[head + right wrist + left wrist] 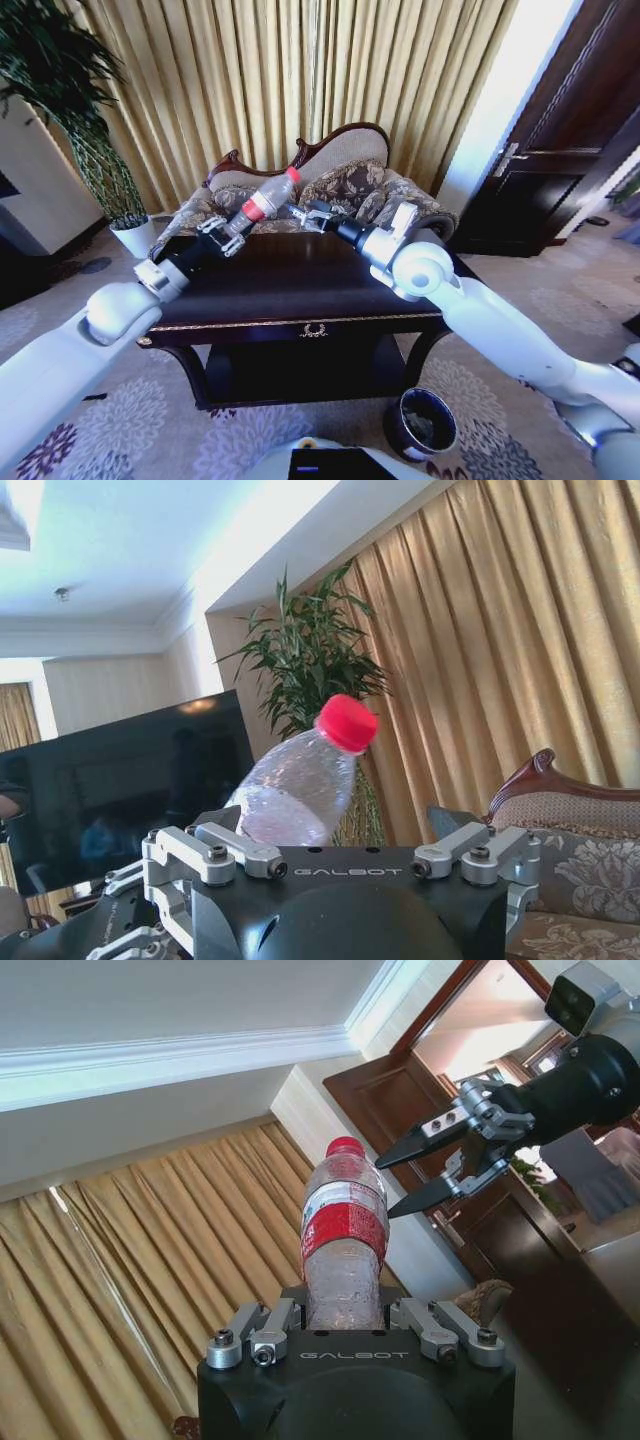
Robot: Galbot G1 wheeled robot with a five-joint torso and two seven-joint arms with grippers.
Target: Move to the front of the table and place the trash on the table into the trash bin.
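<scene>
Left gripper (233, 232) is raised above the worktop (300, 290), at about 10 o'clock from its centre, jaws clamped on the base of the bottle (270, 198). The bottle, red cap uppermost, tilts toward 1 o'clock. In the left wrist view the bottle (344, 1242) stands straight out of the gripper (345, 1335).

Right gripper (303, 214) hovers just beside the bottle's cap, at its 4 o'clock, jaws parted and holding nothing.

The bin (421, 423) stands on the carpet at the worktop's 5 o'clock corner, with dark contents inside.
</scene>
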